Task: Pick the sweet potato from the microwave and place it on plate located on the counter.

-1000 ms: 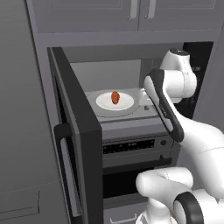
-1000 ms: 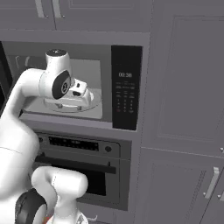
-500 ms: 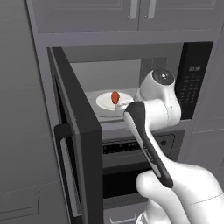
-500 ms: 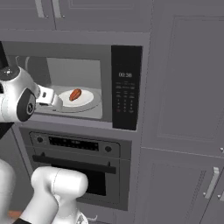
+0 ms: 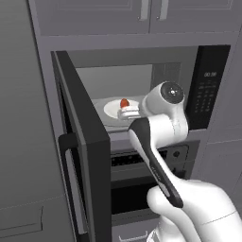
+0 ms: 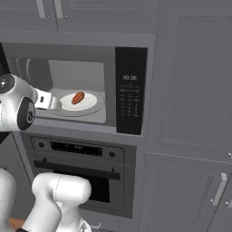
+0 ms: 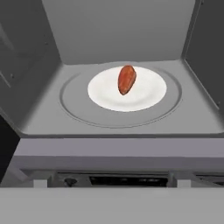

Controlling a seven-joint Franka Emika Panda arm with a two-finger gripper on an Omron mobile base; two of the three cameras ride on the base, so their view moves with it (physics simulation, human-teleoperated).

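Note:
The microwave (image 6: 130, 95) stands with its door (image 5: 82, 142) swung wide to the left. Inside, the orange-red sweet potato (image 7: 126, 79) lies on a flat white dish (image 7: 144, 94) in the middle of the round turntable (image 7: 74, 105). It also shows in the base views, sweet potato (image 5: 124, 102) and sweet potato (image 6: 78, 97). My gripper (image 5: 125, 112) hovers at the cavity's front lip, pointing in at the root and well short of it. My gripper (image 6: 54, 103) is open and holds nothing. The plate and the counter are out of view.
The open door juts toward me on the left. A dark oven unit (image 6: 77, 152) sits right under the microwave. Tall grey cabinet fronts (image 6: 195, 90) fill the wall to the right, and more cabinet doors (image 5: 151, 14) hang above.
The arm has swung leftward across the front of the microwave, and the hand now faces straight into the cavity. The jaws have spread a little wider. The sweet potato has not moved.

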